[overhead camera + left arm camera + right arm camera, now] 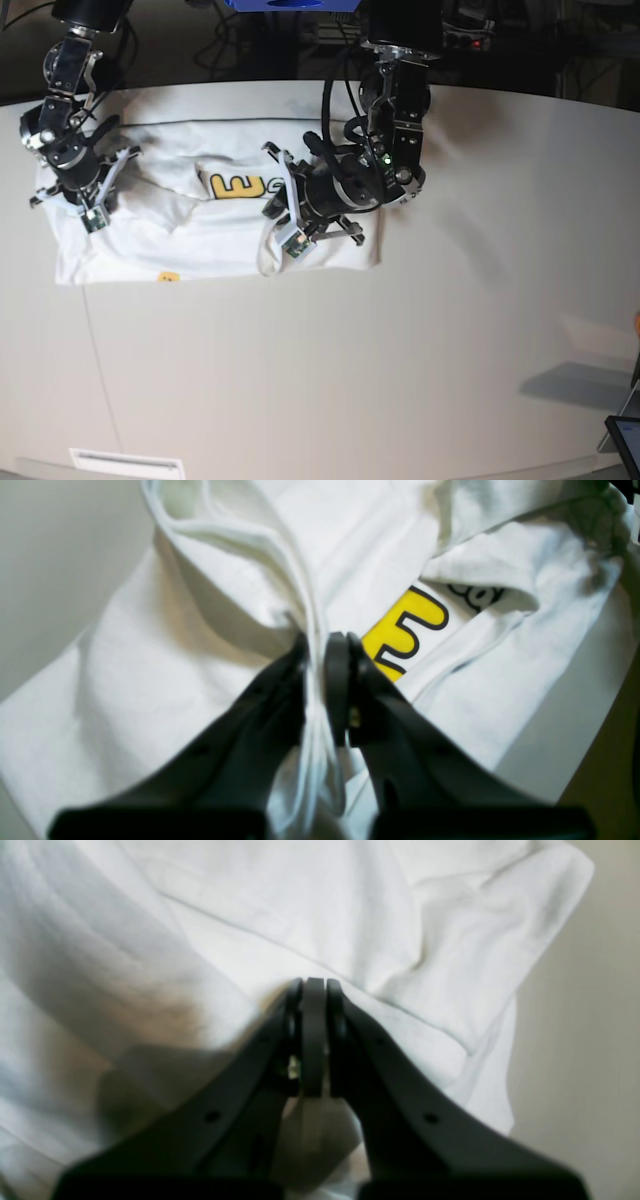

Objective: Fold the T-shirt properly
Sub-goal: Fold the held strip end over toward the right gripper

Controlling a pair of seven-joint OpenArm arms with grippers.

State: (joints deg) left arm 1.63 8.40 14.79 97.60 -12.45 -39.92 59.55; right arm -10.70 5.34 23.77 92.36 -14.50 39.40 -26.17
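The white T-shirt (200,235) lies crumpled on the left of the table, with its yellow printed letters (240,186) facing up. My left gripper (285,215) is at the shirt's right side. In the left wrist view it (316,647) is slightly open around a bunched ridge of white cloth, with the yellow print (405,630) just beyond the fingers. My right gripper (95,205) is at the shirt's left edge. In the right wrist view it (314,985) is shut where creases of the white cloth (250,915) converge, with a pale strip showing between the fingers.
The pale table (400,350) stretches right and toward the front of the shirt. A dark device (625,435) sits at the front right corner. Cables and dark gear (300,30) lie behind the table's back edge.
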